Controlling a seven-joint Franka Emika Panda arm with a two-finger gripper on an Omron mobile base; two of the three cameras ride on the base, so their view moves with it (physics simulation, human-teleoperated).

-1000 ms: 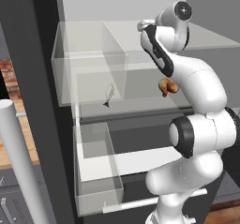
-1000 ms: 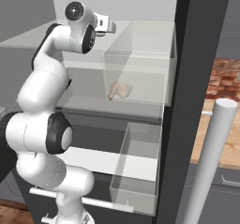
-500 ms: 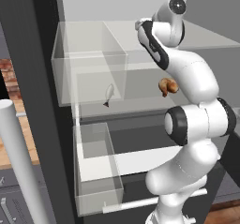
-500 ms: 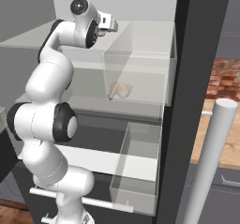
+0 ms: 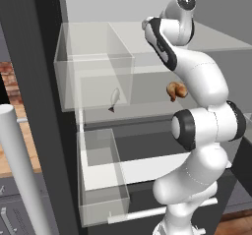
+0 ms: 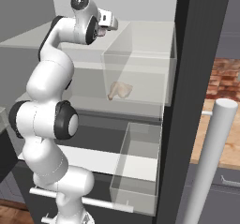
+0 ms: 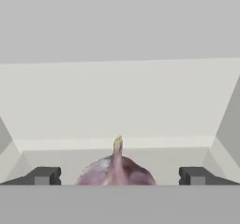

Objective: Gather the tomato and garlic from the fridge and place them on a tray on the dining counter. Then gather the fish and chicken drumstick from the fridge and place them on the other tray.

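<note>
Raised arm now sets wide-open fingers (empty) astride garlic, stem up.

Garlic: pale purple, pink-streaked, yellowish stem tip
Chicken drumstick: golden brown
Fish: silvery grey
Fingers: dark grey

The tall dark fridge door frame is standing at the left, its pale round cylindrical handle leaning in front. Clear plastic fridge bins are sitting on pale grey shelves, with a lower clear drawer hanging open. A red brick wall is showing beyond, and warm wooden flooring is peeking in below.
</note>
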